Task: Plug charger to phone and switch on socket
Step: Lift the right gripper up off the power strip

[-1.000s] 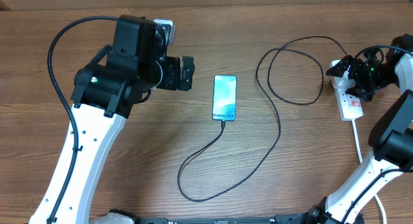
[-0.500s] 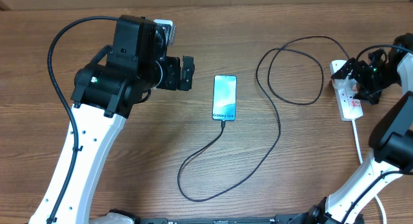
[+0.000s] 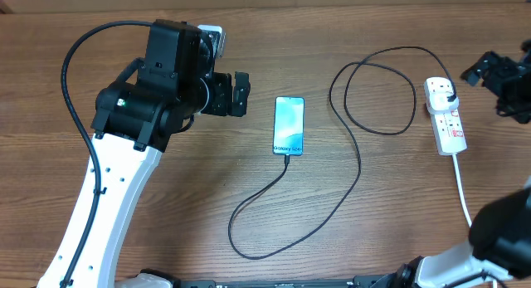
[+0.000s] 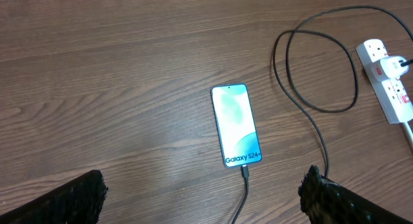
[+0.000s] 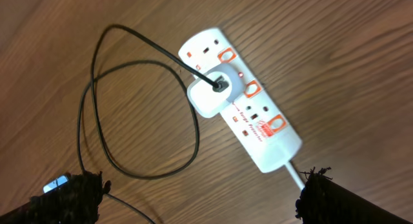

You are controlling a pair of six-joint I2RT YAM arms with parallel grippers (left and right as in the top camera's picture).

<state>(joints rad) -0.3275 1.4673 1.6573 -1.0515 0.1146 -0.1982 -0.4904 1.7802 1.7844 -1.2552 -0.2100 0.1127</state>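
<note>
Two end effectors on your rig, both released and empty.

1. Your left end effector [image 3: 241, 93]: jaws spread wide, gripping nothing. It hangs over the table [image 3: 398, 238] just left of the phone and is not touching it. In your left wrist view its fingertips [image 4: 80, 197] frame the bottom corners.

2. Your right end effector [image 3: 498, 75]: jaws likewise spread, nothing between them. It sits at the far right edge, to the right of the socket's top end and apart from it.

3. Phone [image 3: 289, 125]: flat on the table near the centre, screen up and lit blue-cyan. The charger's connector [image 4: 245, 171] sits in its lower edge.

4. Charger [image 3: 358, 168]: a thin black cable that curves out below the phone, climbs to the right and makes one loop beside the socket. It ends in a white plug [image 5: 211, 95] seated in the socket's middle outlet.

5. Socket [image 3: 446, 116]: a white strip with red switches, lying at the right. You cannot tell the switch positions. Its white cord [image 3: 460, 184] trails toward the near edge.
</note>
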